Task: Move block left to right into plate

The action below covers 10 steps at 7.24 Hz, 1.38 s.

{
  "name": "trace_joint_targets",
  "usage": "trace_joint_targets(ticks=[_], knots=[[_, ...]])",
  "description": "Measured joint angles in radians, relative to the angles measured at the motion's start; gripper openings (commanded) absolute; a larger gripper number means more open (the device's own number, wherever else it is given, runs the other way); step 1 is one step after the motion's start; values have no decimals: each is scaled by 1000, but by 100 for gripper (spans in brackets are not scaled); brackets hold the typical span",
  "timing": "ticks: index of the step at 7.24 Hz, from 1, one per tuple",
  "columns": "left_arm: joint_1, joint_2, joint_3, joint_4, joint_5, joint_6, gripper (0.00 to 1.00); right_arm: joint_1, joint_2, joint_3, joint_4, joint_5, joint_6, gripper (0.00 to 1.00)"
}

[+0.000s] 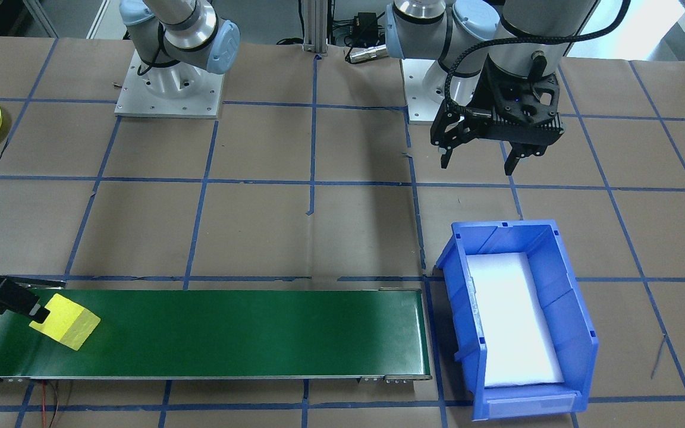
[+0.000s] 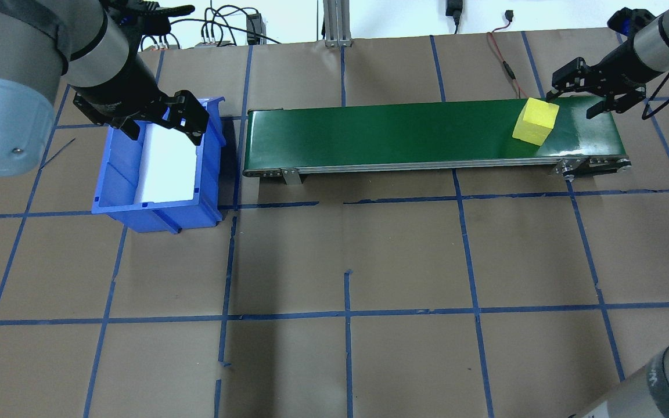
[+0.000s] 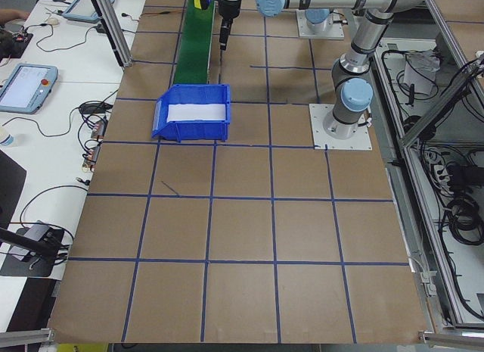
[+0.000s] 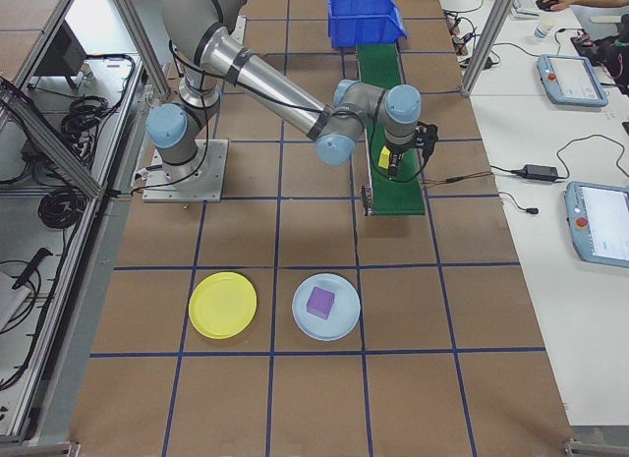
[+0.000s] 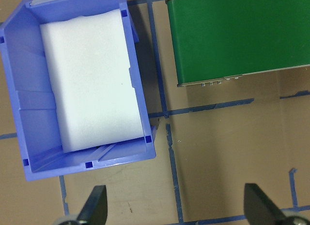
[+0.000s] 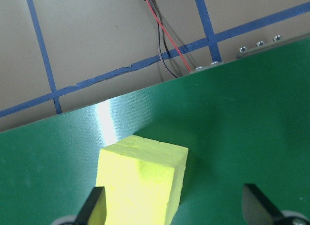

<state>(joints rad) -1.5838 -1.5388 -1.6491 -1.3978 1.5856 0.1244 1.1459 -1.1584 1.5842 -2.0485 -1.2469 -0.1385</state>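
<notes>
Item: yellow foam block [image 2: 535,121], resting on the green conveyor belt [image 2: 404,130] at its right-hand end.

Right gripper [image 2: 587,97]: fingers spread, just beside the block, not closed on it.

Left gripper [image 1: 478,159]: spread, empty, above the blue bin [image 1: 521,312].

Yellow plate [image 4: 223,305]: on the table, well apart from the belt.

Handling: centre the block between the fingers before closing; squeeze the foam gently.

Markings: none legible.
</notes>
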Motion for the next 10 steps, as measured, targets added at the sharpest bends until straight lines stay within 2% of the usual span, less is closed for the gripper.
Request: trace_joint_targets(ticks=[4, 5, 6, 7, 8, 9, 10], knots=[[-1, 1, 1, -2, 6, 0, 100, 3, 54, -3, -53, -1, 9, 98], [-1, 1, 2, -3, 5, 0, 100, 3, 64, -3, -62, -1, 9, 90], [-1, 1, 3, -3, 5, 0, 100, 3, 72, -2, -71, -4, 8, 69], [-1, 1, 3, -3, 5, 0, 100, 3, 78, 2, -72, -16, 6, 52], [-1, 2, 3, -3, 5, 0, 100, 3, 81, 10, -67, -47, 3, 40], [-1, 2, 3, -3, 5, 0, 100, 3, 77, 15, -54, -97, -1, 32], [-1, 2, 3, -3, 4, 0, 100, 1, 66, 14, -23, -146, -6, 30]])
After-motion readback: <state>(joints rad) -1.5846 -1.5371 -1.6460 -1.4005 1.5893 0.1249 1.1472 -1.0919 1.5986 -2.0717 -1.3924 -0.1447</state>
